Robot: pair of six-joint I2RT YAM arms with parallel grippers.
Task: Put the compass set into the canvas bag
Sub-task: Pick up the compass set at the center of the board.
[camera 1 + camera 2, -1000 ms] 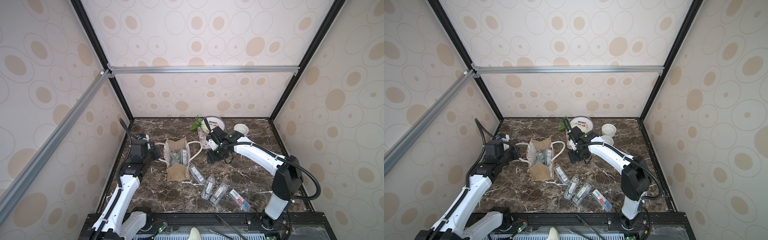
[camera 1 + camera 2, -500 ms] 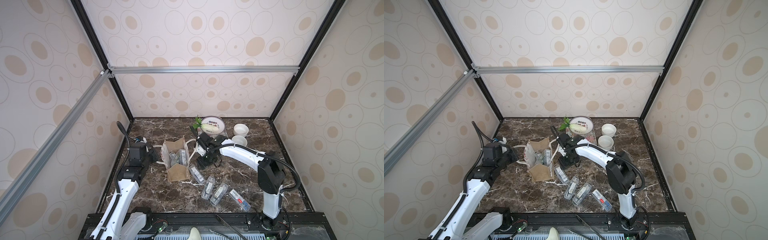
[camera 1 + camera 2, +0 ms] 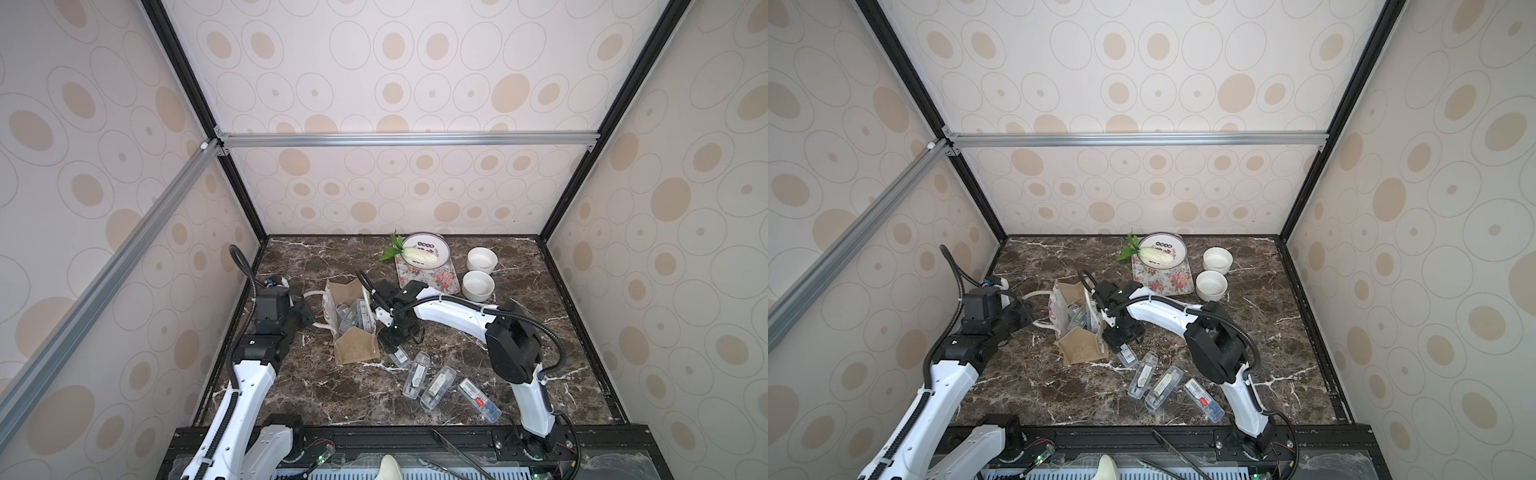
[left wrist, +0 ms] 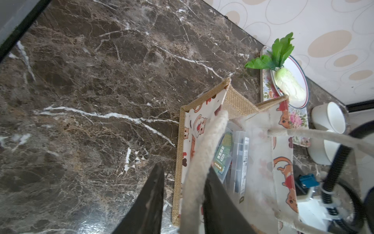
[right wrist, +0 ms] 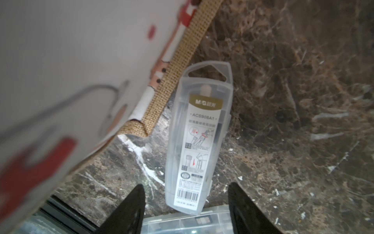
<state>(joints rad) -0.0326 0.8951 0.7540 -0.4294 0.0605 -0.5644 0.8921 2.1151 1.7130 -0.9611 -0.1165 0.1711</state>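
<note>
The canvas bag (image 3: 357,353) (image 3: 1084,345) stands open at mid-left of the marble table, with several clear compass cases (image 4: 240,154) inside. One compass set (image 5: 198,141) (image 3: 397,355) lies flat on the table against the bag's right corner. My right gripper (image 5: 186,190) (image 3: 392,338) hovers open just above it, fingers on either side of its barcode end. My left gripper (image 4: 185,170) (image 3: 305,309) is open at the bag's left side. A white rope handle (image 4: 204,145) runs between its fingers, lying against one finger with a gap to the other.
Three more clear cases (image 3: 417,374) (image 3: 440,382) (image 3: 478,399) lie on the table in front of the right arm. A plate with a toy cabbage (image 3: 424,249) sits on a floral tray (image 3: 432,276) at the back, beside two white bowls (image 3: 482,259) (image 3: 478,284).
My right arm has swung from near the floral tray over to the bag and come down over the case beside it. My left jaws have parted around the rope handle.
</note>
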